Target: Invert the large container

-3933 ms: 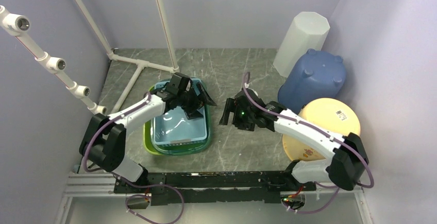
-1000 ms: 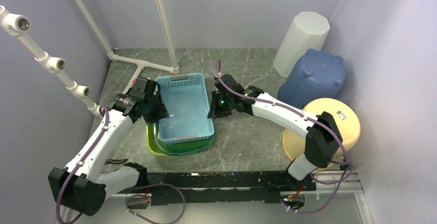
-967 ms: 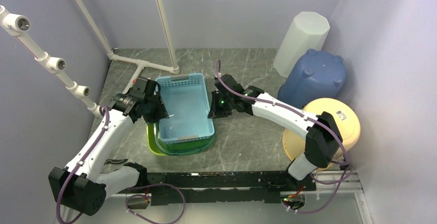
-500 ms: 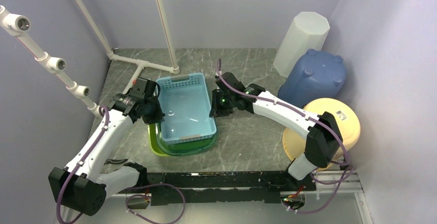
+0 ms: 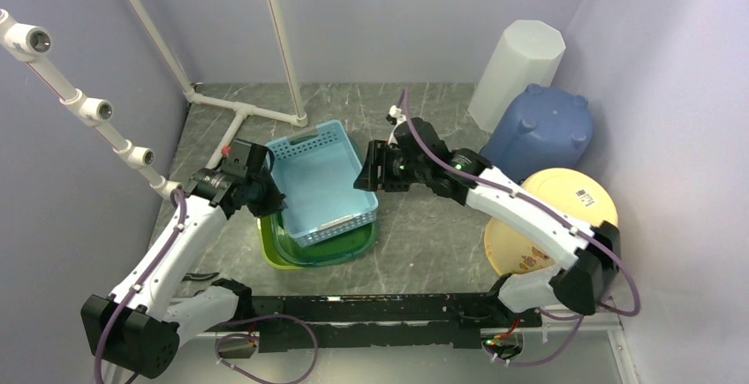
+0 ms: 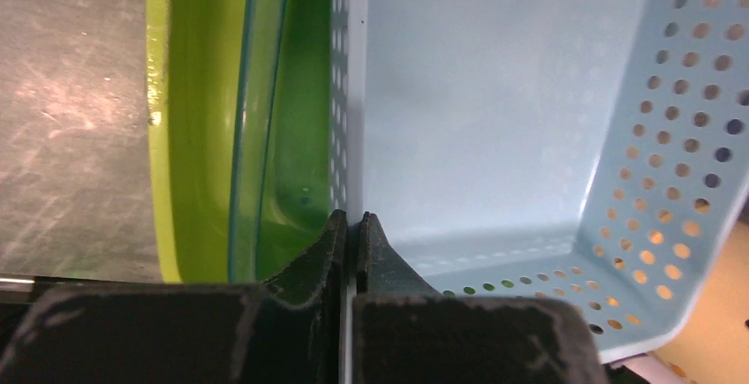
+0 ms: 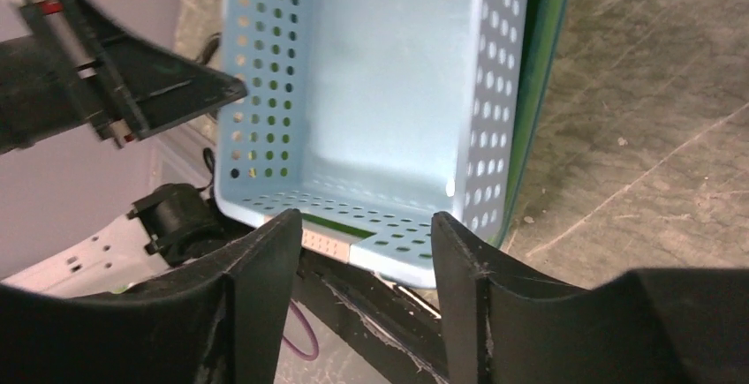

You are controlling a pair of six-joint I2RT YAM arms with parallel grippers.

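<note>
The left claw [image 6: 351,221] is pinched tight on the left wall of the light blue perforated basket [image 5: 322,185], one finger inside and one outside; the basket sits tilted in the middle of the counter [image 5: 424,243], open side up, over a green tray [image 5: 353,244] lying beneath it; the right claw [image 5: 366,175] hangs just right of the basket's right wall, fingers spread, gripping nothing

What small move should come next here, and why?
Probably move the right gripper in to grip the blue basket too: the left jaws pinch the wall, the basket sits tilted over the green tray, and the right gripper is open, not holding.
</note>
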